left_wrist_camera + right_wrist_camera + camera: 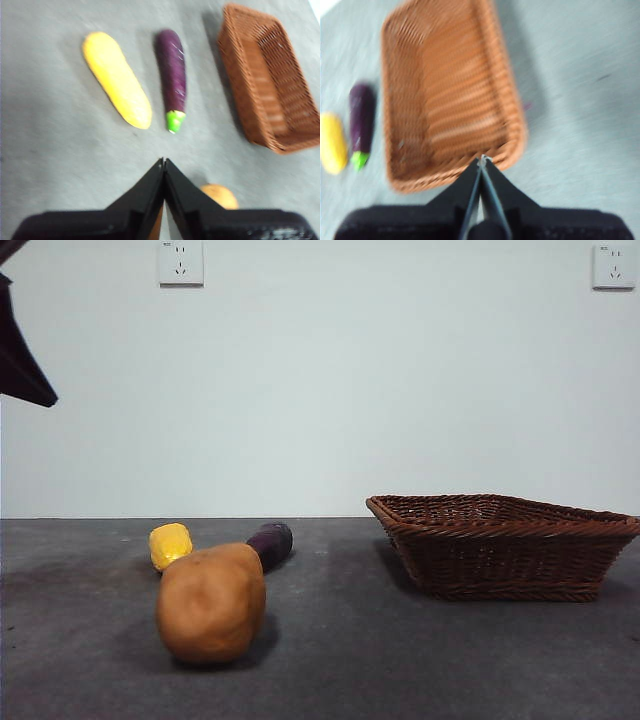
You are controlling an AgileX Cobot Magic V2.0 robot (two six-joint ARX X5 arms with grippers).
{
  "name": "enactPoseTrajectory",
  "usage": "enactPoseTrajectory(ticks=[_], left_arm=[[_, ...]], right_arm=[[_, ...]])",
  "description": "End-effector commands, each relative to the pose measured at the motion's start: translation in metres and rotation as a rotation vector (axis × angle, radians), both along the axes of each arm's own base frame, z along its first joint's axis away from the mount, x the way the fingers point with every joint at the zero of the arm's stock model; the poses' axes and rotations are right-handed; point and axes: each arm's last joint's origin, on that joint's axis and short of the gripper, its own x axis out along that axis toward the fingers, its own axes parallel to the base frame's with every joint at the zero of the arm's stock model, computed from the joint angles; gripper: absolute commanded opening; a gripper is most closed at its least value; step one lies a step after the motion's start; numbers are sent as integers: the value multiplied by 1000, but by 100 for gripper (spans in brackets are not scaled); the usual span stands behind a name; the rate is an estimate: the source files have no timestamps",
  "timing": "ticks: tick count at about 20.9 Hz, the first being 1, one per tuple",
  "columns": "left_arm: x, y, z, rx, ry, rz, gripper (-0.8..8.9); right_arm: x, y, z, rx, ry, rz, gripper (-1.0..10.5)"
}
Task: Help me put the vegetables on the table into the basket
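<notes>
Three vegetables lie on the grey table, none of them in the basket yet; seen from the front, the big tan potato sits nearest, at about seven o'clock from the middle of the table, and the basket stands well apart from it, over at three o'clock. Just behind the potato, at its eleven o'clock, the end of the yellow corn cob shows; at its one o'clock the end of the dark purple eggplant shows, apart from the potato.

My left gripper hangs above the table with its two black jaws pressed together at the tips, holding nothing; from my left wrist the corn cob and the eggplant lie side by side with a strip of bare table between them, the eggplant's green stem end turned toward my jaws; the basket lies on the eggplant's far side, apart from it, and a slice of the potato peeks out just beside my jaws.

My right gripper is also closed and holds nothing, its tips over the basket's near rim; the basket holds nothing that I can see; the picture is blurred.
</notes>
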Motion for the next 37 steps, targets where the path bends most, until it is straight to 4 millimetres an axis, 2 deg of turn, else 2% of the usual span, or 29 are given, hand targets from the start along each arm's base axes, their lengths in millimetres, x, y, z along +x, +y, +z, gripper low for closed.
enactPoseTrajectory(ticks=[1,3,6,8,11,13,18,23,27,28,31,37], left_arm=[[10,-2,4,1,38,-51,-4],[16,-2,9,27,57,-80,-4],[21,-2,12,43,63,-94,-4],[22,-2,12,44,59,-94,-4],[23,-2,13,44,46,-94,-5],[23,-2,13,43,44,-94,-5],[22,-4,13,41,47,-103,-4],[22,-7,13,45,47,-113,-4],[23,-8,11,45,56,-117,-4],[23,-8,11,45,62,-118,-4],[24,-8,8,45,82,-118,-4],[28,-7,1,71,125,-89,-5]], right_arm=[[23,1,2,-26,66,92,3],[46,1,6,-59,132,132,57],[83,2,10,-99,184,187,323],[111,2,11,-119,218,222,420],[148,2,4,-154,290,253,422],[169,1,-4,-191,361,269,503],[206,1,-31,-199,443,315,535],[223,2,-56,-197,481,344,519],[226,3,-70,-198,511,363,355],[226,5,-71,-202,507,374,291],[226,7,-71,-208,500,386,-25],[228,7,-70,-207,479,387,-17]])
